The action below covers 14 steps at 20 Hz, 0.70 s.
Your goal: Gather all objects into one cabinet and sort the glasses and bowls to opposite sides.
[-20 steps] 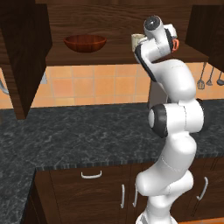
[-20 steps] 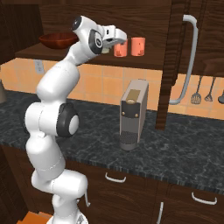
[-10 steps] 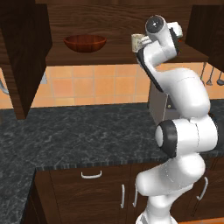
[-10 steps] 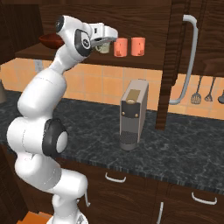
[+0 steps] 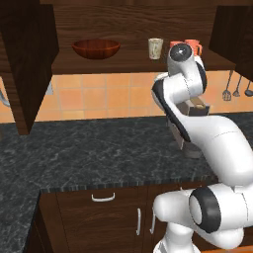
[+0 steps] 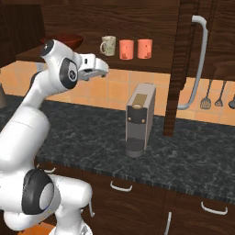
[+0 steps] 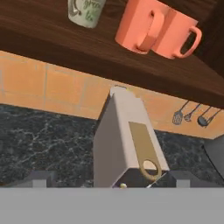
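Right base view shows the tool (image 6: 102, 71), wide and empty, just below and in front of the cream tumbler (image 6: 109, 45) on the cabinet (image 6: 151, 20) shelf.

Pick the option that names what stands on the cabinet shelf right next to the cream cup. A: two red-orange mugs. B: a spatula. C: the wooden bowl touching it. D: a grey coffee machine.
A: in the right base view the cream cup stands on the shelf with two red-orange mugs just beside it; the wooden bowl sits well apart.
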Available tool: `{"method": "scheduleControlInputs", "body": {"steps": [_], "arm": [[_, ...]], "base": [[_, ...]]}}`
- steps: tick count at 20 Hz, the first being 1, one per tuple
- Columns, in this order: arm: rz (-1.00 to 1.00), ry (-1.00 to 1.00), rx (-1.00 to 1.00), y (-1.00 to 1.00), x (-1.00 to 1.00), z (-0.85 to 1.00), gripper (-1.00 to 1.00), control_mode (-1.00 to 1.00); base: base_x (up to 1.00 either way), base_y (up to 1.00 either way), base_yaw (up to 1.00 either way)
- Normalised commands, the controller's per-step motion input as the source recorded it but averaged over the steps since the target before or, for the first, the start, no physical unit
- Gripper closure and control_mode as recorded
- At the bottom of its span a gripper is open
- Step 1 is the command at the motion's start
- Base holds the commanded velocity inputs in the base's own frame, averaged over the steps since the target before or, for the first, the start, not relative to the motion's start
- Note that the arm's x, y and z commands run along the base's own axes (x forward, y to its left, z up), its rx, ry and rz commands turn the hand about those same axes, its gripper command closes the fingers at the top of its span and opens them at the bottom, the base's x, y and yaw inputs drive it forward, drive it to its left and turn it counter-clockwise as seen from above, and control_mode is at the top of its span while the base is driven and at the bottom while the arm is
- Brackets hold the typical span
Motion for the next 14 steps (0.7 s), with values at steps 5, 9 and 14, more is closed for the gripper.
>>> {"method": "scheduleControlInputs", "body": {"steps": [5, 9, 14], "arm": [[0.09, 0.27, 0.04, 0.42, -1.0, -1.0, -1.0, -1.0], [0.04, 0.32, -0.01, 0.27, -0.83, -1.0, -1.0, -1.0], [0.01, 0.29, -0.03, 0.08, -0.35, -0.9, -1.0, -1.0]], "base": [[0.0, 0.0, 0.0], [0.0, 0.0, 0.0], [0.0, 0.0, 0.0]]}}
